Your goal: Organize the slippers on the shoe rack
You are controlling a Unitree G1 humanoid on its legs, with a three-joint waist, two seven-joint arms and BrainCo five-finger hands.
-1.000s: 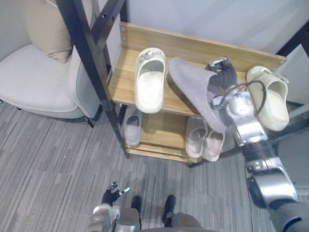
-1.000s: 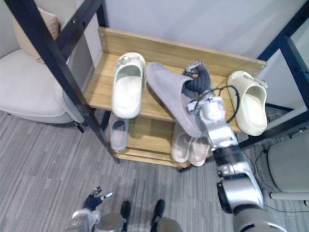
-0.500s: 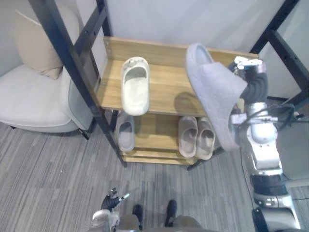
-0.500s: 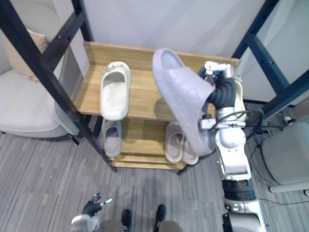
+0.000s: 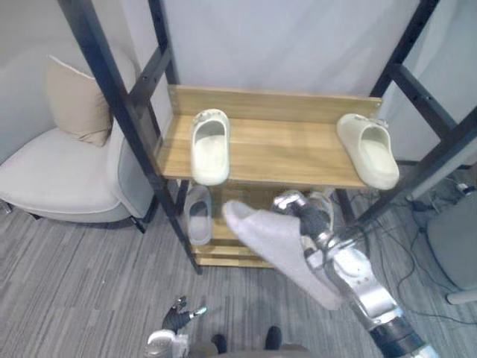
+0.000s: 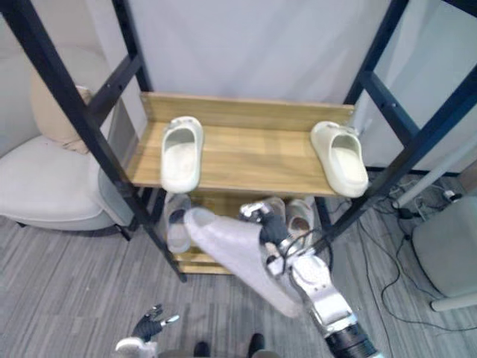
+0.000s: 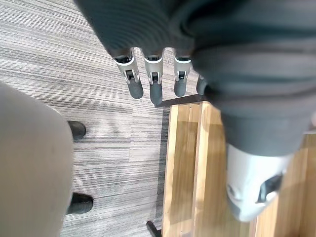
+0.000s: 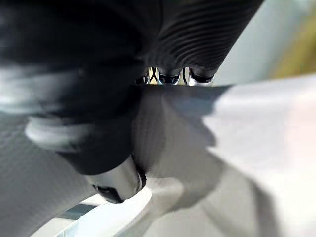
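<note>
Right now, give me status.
Right hand shut on grey slipper, held before the rack. Left hand open, idle. Left cream slipper, right cream slipper on top shelf, apart.

This looks like a room in a home. A low two-shelf shoe rack of pale wood (image 5: 283, 153) stands against a plain white wall (image 5: 283, 45), with cream foam slippers (image 5: 209, 145) on its top shelf and grey slippers (image 5: 197, 216) below. Beside it sits a cream upholstered armchair (image 5: 56, 183) with a beige cushion (image 5: 74, 104). The floor is grey striped carpet (image 5: 74, 291). Black metal beams (image 5: 112, 97) frame the rack on both sides.
</note>
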